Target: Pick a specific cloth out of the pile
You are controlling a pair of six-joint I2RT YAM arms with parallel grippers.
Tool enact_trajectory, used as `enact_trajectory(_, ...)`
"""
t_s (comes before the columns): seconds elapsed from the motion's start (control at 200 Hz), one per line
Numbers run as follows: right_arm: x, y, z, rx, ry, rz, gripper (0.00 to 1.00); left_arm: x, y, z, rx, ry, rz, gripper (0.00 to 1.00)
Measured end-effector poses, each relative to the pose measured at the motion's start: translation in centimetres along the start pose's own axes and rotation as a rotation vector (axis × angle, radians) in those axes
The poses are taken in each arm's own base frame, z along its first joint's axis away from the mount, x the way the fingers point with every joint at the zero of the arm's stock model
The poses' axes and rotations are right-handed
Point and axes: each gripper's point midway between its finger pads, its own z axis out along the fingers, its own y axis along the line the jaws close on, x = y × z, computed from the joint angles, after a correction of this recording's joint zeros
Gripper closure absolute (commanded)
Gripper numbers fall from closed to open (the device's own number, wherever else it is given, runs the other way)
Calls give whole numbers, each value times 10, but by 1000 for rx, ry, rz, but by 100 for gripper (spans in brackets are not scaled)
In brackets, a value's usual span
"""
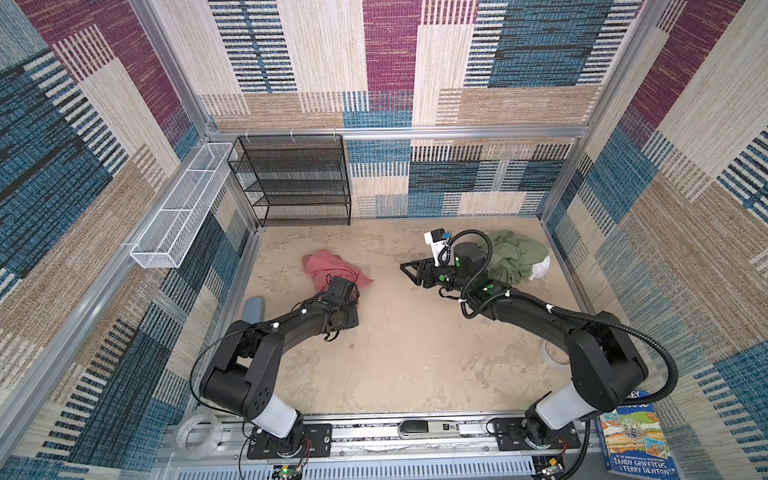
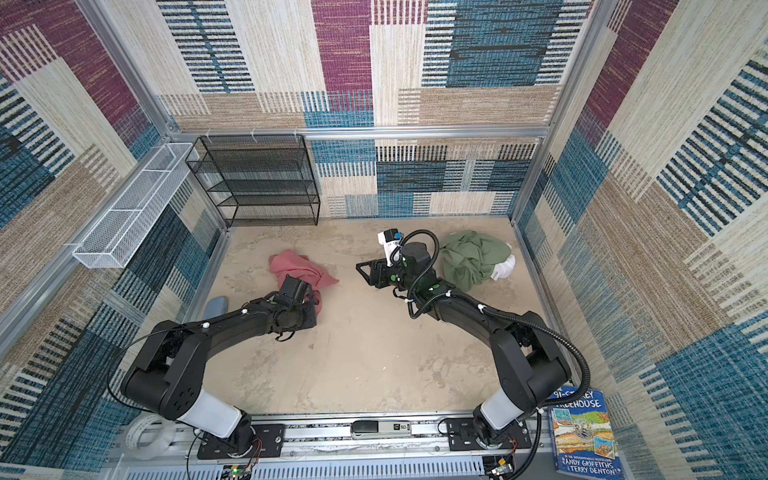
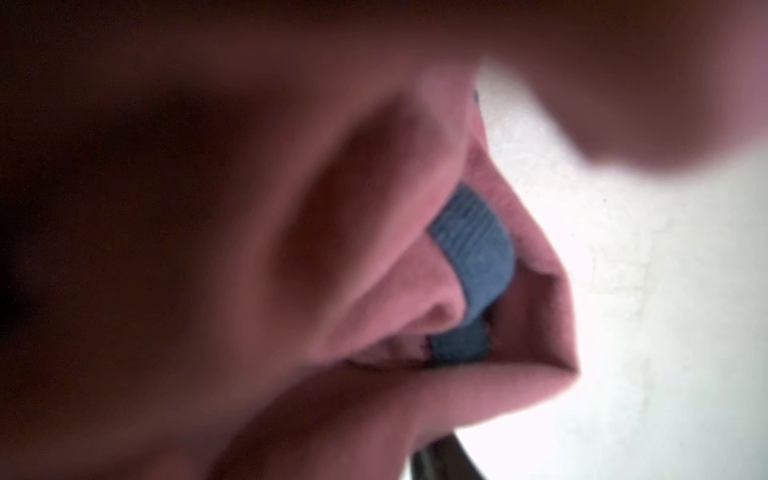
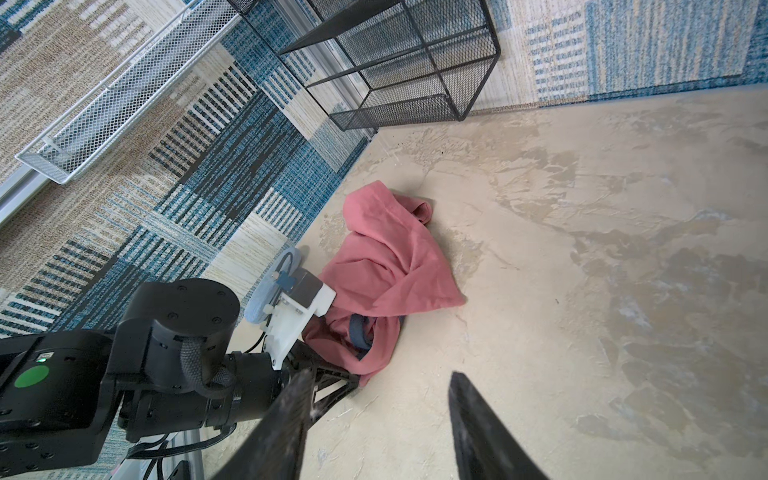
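Right fingers (image 4: 473, 419) stand wide apart with only bare floor (image 4: 582, 291) between them, so your right gripper (image 4: 381, 374) is open and holds nothing. Left fingers you cannot read. The left wrist view is filled with blurred salmon fabric close to the lens. The right wrist view shows your left wrist and gripper, with the black tip at the edge of the cloth (image 4: 386, 266), partly behind a right finger, so clamped or not, cannot tell. In both top views the cloth (image 1: 328, 270) (image 2: 295, 266) is a crumpled salmon-red heap on the left half of the floor, near the left wall. Your left wrist hangs over its near part and hides it. Its grey-blue trim band (image 3: 473, 249) shows tucked among the salmon folds on the side facing the left arm. The pile (image 1: 517, 257) sits well apart from the cloth, at the far right of the floor by the right wall. It shows an olive-green garment (image 2: 471, 257) on top and a white garment (image 1: 540, 268) poking out at its right edge. Your right gripper is between cloth and pile, just beside the pile, pointing toward the cloth. A flat pale-blue piece (image 1: 253, 307) lies by the left wall, near the left arm. A black mesh shelf (image 1: 291, 178) stands in the far left corner, a white wire basket (image 1: 178, 216) hangs on the left wall, and a book (image 1: 633, 436) lies at the near right beside the right arm's base.
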Motion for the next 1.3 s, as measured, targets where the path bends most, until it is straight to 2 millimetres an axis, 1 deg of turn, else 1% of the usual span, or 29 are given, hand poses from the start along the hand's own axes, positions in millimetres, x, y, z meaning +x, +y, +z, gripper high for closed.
enact_trajectory(0.065,2,0,1,-3,7,2,44,0,2,1,-11,-3,1,88)
enact_trajectory(0.14,2,-1,2,-5,10,3,44,-3,3,2,-22,-16,2,100)
enact_trajectory(0.29,0,1,4,-11,8,2,44,-6,5,2,-33,-33,2,100)
enact_trajectory(0.406,0,0,5,-12,11,3,44,-6,6,-2,-31,-46,1,100)
enact_trajectory(0.696,5,-4,10,-10,26,16,44,-9,7,-32,-1,-113,0,100)
enact_trajectory(0.801,3,-3,11,-15,24,19,44,-11,5,-42,1,-132,6,100)
enact_trajectory(0.971,3,-3,12,-17,22,21,44,-7,-2,-57,17,-136,32,100)
enact_trajectory(1.167,2,0,11,-28,19,22,44,-13,-10,-80,28,-171,54,100)
enact_trajectory(1.297,2,0,11,-29,18,23,44,-17,-12,-92,20,-187,62,100)
